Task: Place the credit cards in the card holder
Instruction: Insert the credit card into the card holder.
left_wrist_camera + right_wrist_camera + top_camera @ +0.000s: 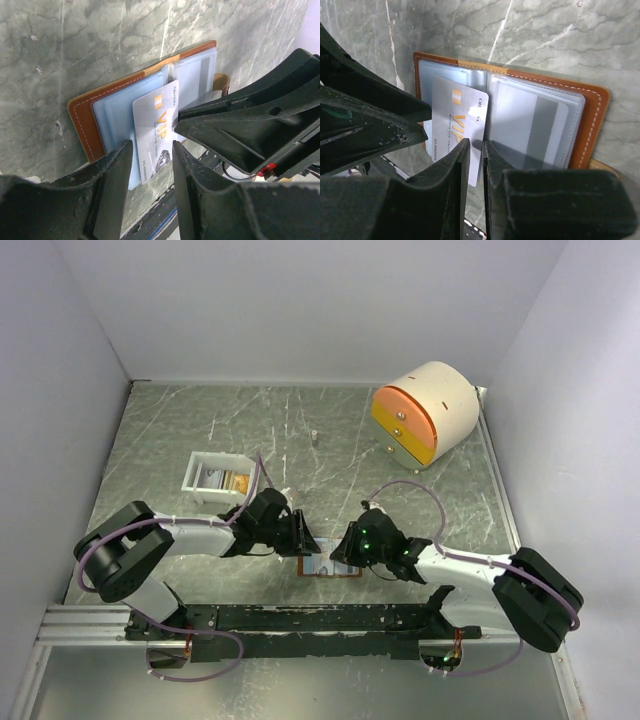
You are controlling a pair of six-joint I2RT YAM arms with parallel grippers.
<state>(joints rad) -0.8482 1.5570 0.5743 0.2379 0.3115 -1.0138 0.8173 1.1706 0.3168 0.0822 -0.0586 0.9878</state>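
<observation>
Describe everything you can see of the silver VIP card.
The silver card is thin grey plastic with a gold chip, gold VIP lettering and small dark print. It lies face up, tilted, on the pale clear pockets of the open card holder. The right gripper appears to pinch its edge; the left gripper straddles its near end, open.

The card holder (pixel 330 567) lies open and flat on the desk (pixel 200 420), low in the middle of the overhead view. It has a rust-brown cover, white stitching and pale blue clear pockets. In the right wrist view a silver VIP card (pixel 457 127) rests tilted on its left page. A grey-striped card (pixel 542 127) sits in the right pocket.
</observation>
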